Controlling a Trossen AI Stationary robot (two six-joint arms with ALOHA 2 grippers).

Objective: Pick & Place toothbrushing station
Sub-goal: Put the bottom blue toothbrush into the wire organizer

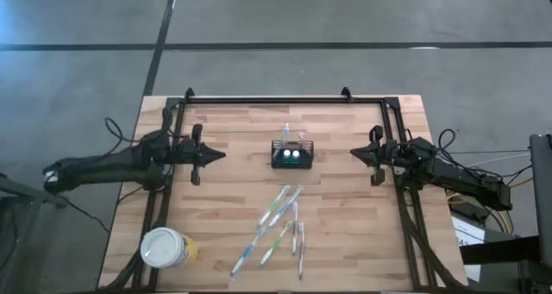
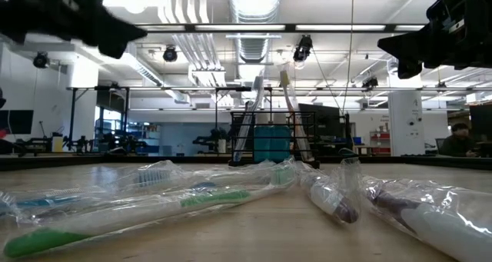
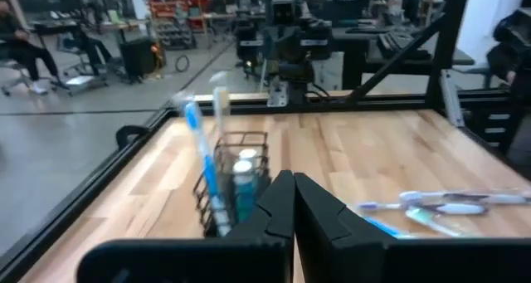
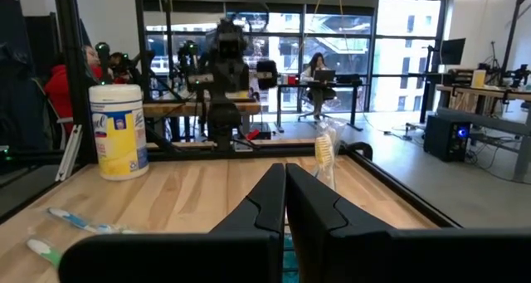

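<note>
— Item one, the task's thing?

— Toothbrushing station [image 1: 291,154]: black slotted caddy, upright at mid-tabletop [image 1: 233,190], between my two arms, toothbrushes standing in it.

— Your jaws?

— Left gripper [image 1: 219,155]: jaws pressed together, holding nothing, hovering left of the caddy. Right gripper [image 1: 356,153]: jaws likewise closed and empty, right of it.

— Loose stock?

— Wrapped toothbrushes [image 1: 278,225] scattered nearer the front edge; round white-lidded yellow tub [image 1: 166,247] at the front left corner.
</note>
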